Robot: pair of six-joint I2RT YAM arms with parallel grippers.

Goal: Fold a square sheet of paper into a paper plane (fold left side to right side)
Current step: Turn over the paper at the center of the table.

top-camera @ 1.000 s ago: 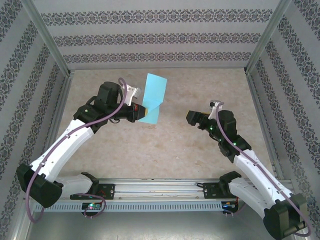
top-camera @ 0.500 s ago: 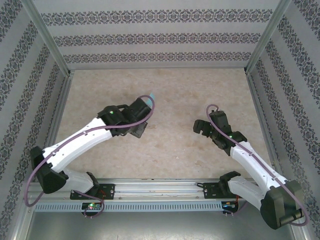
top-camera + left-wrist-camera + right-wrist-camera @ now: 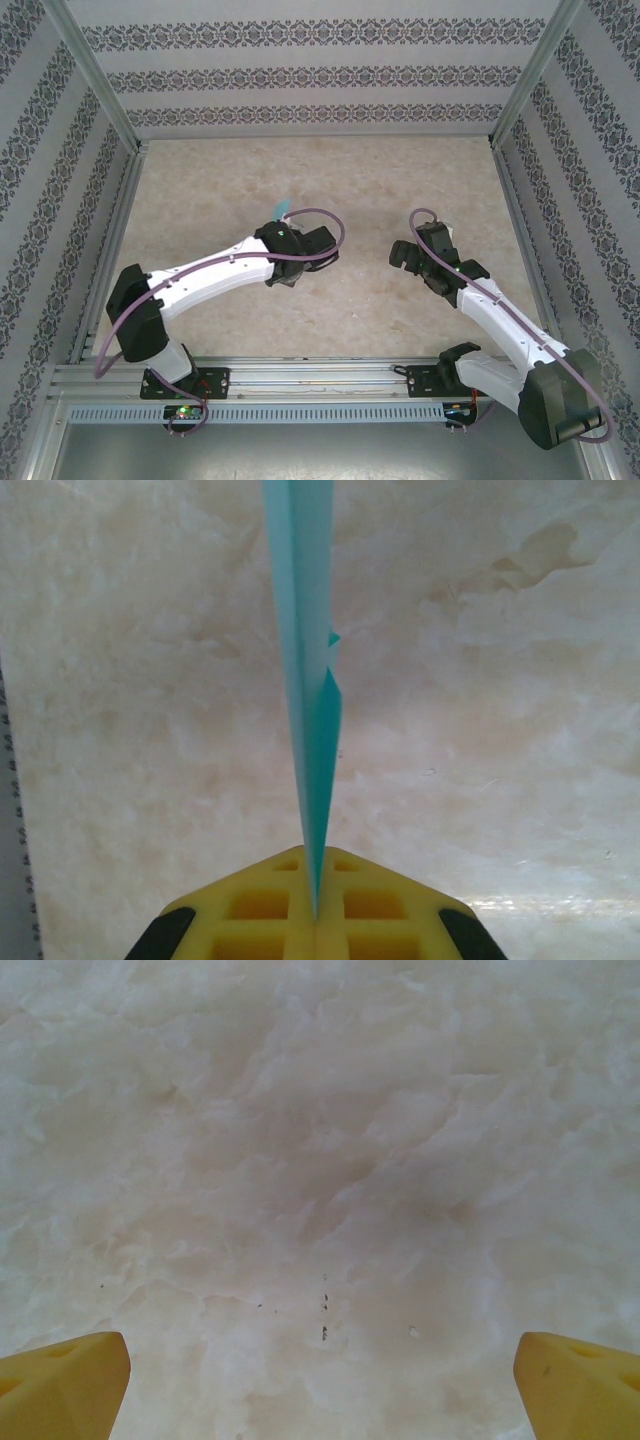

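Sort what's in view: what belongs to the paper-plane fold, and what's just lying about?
Job: creased turquoise-blue paper sheet, clamped in the left jaws; right jaws open.
Not the job: beige marbled tabletop; patterned enclosure walls.

— Where do we have our left arm (image 3: 215, 270)?
— Stretched low toward the middle, left gripper (image 3: 315, 920) pressed shut on the paper (image 3: 310, 680).
— And our right arm (image 3: 495, 315)?
— Bent inward at the elbow, right gripper (image 3: 320, 1380) spread wide, fingers (image 3: 60, 1385) pointing down.
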